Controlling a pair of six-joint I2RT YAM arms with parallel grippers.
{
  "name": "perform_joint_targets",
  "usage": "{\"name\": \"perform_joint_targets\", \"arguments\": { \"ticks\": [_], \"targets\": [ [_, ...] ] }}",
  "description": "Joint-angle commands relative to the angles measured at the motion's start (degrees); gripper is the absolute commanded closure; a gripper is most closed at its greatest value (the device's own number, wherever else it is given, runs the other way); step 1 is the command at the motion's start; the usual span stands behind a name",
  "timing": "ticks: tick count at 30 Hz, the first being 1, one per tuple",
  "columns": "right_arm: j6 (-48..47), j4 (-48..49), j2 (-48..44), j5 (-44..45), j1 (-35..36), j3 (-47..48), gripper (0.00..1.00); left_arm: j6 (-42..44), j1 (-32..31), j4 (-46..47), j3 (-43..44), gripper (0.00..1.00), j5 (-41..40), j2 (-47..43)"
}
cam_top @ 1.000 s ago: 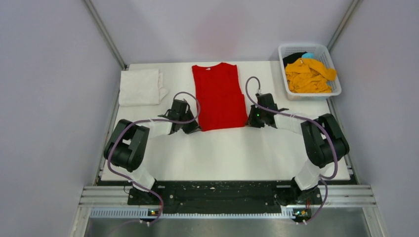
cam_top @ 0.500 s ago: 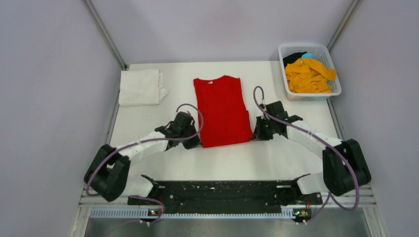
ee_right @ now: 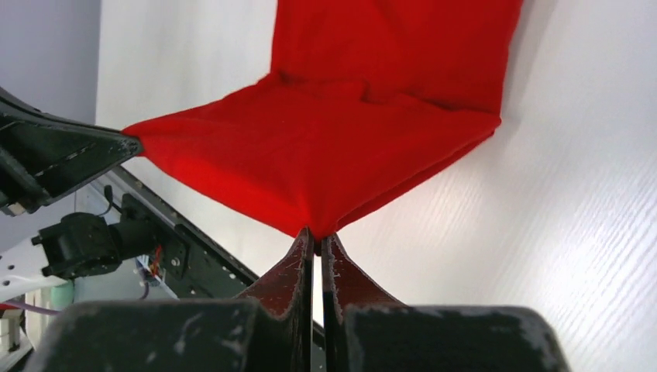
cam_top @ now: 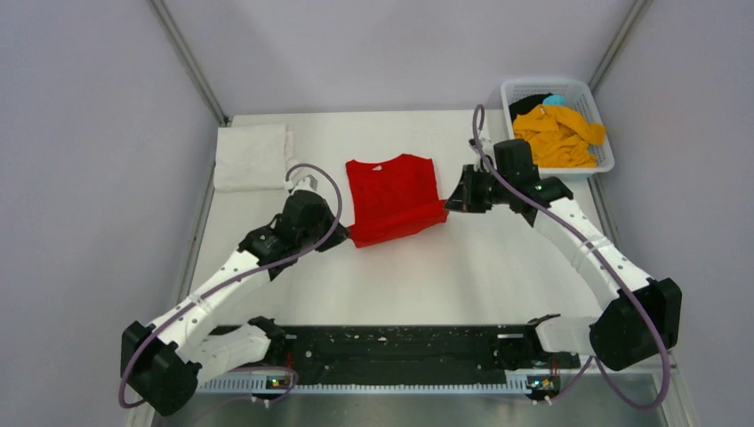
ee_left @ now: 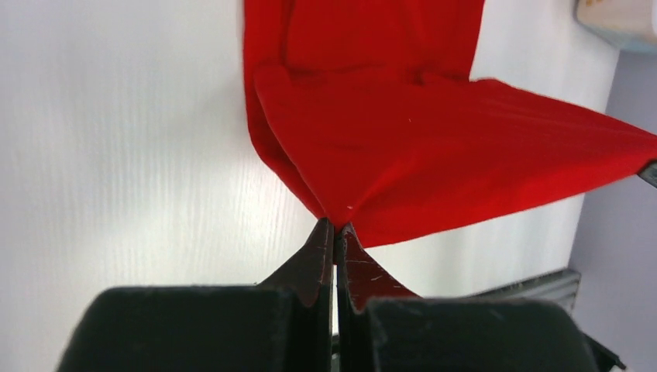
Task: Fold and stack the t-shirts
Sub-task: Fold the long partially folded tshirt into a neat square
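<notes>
**Count of items.** Four t-shirts are in view, one of each colour, along with one basket and two arms with one hand each.

**Red t-shirt** (cam_top: 393,197). It is located midway between the left and right edges of the bench (cam_top: 427,276), nearer the far edge than the near edge. The collar end lies flat on the bench surface, pointing to the far edge. The near hem is raised off the surface and stretched taut between the two hands, and the raised cloth rises from a crease above the flat part.

**Left hand** (cam_top: 348,234). The jaws are pressed together on the near-left corner of the red t-shirt. The left wrist view shows the cloth pinched at the fingertips with no gap between them.

**Right hand** (cam_top: 448,205). The jaws are likewise pressed together, on the near-right corner of the same hem. The right wrist view shows the cloth drawn to a point at the fingertips.

**White t-shirt** (cam_top: 252,157). It is folded and lies flat at the far-left corner of the bench, well apart from the red one.

**Basket** (cam_top: 565,168). This white lattice container stands at the far-right corner and holds:
- one orange-yellow t-shirt (cam_top: 556,135), crumpled, on top;
- one black t-shirt (cam_top: 529,102), partly covered, at the far end;
- one small light-blue item (cam_top: 554,100), too small to identify.
</notes>
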Motion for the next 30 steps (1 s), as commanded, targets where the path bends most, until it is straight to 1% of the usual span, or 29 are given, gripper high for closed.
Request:
{"name": "perform_joint_targets", "arguments": {
  "ticks": [1,4,9,15,19,25,30],
  "targets": [
    [1.9,9.4,3.5,-2.5,-1.3,5.7,1.00,5.2,3.4,2.2,4.6,1.00,-6.6,2.0],
    [2.1,10.6,6.6,-2.7,-2.6,8.9,1.00,7.8,5.9,5.4,6.3,1.00,-7.0,4.5],
    [3.5,12.9,11.4,-5.0,-4.4,11.0,1.00,10.0,9.9,9.8,9.2,1.00,-3.9,9.7],
    [6.2,16.3,16.4,-7.6,-6.5,12.1,1.00,13.3,12.6,11.1,14.5,1.00,-3.0,16.6],
    [6.0,17.3,19.8,-6.6,-6.9,14.1,1.00,14.6,14.5,11.9,17.9,1.00,-1.4,22.5],
    [5.8,19.7,24.1,1.0,-7.0,15.7,1.00,16.5,16.3,14.4,22.2,1.00,-1.8,28.5],
    [5.0,19.2,28.6,3.9,-7.1,20.1,1.00,18.3,17.5,14.3,28.9,1.00,0.0,35.3]
  ]
}}
